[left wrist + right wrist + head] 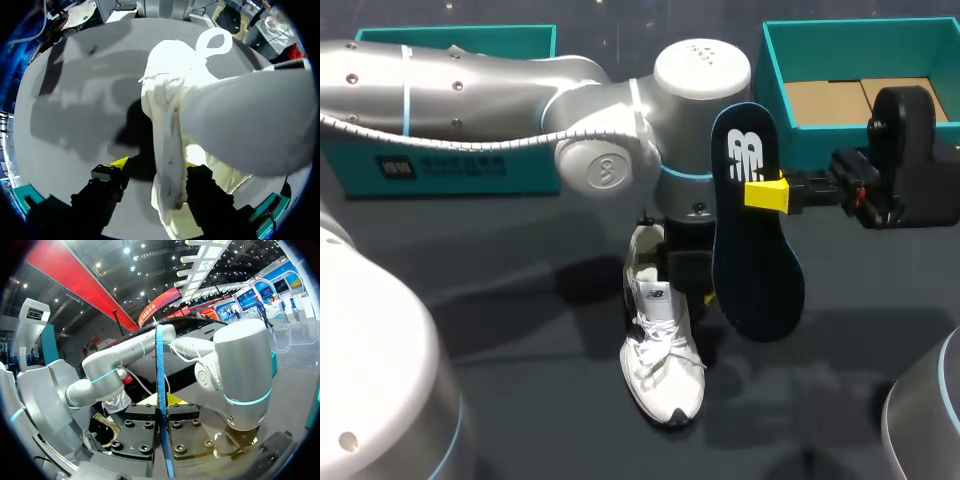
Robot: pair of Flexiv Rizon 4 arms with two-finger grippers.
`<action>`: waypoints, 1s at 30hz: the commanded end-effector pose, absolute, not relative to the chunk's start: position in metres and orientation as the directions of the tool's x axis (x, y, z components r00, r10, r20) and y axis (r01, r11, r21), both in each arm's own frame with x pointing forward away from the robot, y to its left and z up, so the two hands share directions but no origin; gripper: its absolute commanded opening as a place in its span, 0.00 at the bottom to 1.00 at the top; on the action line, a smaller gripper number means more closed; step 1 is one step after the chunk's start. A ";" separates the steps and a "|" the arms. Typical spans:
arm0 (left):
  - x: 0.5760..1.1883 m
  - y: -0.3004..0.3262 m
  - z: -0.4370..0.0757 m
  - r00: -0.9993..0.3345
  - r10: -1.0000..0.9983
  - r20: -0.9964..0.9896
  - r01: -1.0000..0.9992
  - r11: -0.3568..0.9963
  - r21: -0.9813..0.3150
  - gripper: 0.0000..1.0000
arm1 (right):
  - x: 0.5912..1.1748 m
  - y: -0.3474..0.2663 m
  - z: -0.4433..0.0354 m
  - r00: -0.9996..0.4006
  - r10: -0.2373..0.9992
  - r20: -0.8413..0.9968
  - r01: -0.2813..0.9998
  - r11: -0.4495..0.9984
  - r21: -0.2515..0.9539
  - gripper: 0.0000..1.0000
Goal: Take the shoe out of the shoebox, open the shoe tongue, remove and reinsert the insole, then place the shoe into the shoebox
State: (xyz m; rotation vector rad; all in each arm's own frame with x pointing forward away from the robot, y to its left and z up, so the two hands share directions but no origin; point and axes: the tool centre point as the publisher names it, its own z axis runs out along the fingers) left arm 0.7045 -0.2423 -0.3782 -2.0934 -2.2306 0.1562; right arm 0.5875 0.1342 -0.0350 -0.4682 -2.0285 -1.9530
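In the middle of the table [535,335], the white shoe [662,360] sits on its sole with the laces up. Its toe points toward the near edge and its heel toward the far side. It is outside the teal shoebox [775,75], which stands open at the far right and shows a cardboard floor. A second teal box [450,160] stands at the far left.

The left arm [470,85] reaches in from the left and bends down over the shoe's heel end. The left gripper [154,164] is spread, straddling one side wall of the shoe. One finger [205,192] is inside the shoe against the wall, and the other [107,182] is outside, apart from it.

The right gripper [161,402] comes in from the right and pinches the dark blue insole [757,230], with its yellow tips pressed on both faces. The insole is held in the air just right of the shoe. Its heel end is at the top and its toe end points down.
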 end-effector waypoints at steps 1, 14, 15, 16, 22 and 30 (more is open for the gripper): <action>0.709 -0.228 -0.355 -0.084 0.992 -0.097 0.989 0.071 -0.129 1.00 | 0.586 0.136 -0.036 -0.906 0.038 0.421 0.423 0.029 0.906 0.00; 0.729 -0.214 -0.266 -0.141 0.877 -0.460 0.990 0.111 -0.091 1.00 | 0.586 0.136 -0.036 -0.906 0.038 0.421 0.423 0.029 0.906 0.00; 0.731 -0.214 -0.259 -0.140 0.859 -0.493 0.990 0.110 -0.090 1.00 | 0.586 0.136 -0.036 -0.906 0.038 0.421 0.423 0.029 0.906 0.00; 0.732 -0.213 -0.252 -0.127 0.835 -0.535 0.991 0.093 -0.092 1.00 | 0.586 0.136 -0.036 -0.906 0.038 0.421 0.423 0.029 0.906 0.00; 0.732 -0.213 -0.252 -0.127 0.835 -0.535 0.991 0.093 -0.092 1.00 | 0.586 0.136 -0.036 -0.906 0.038 0.421 0.423 0.029 0.906 0.00; 0.732 -0.213 -0.252 -0.127 0.835 -0.535 0.991 0.093 -0.092 1.00 | 0.586 0.136 -0.036 -0.906 0.038 0.421 0.423 0.029 0.906 0.00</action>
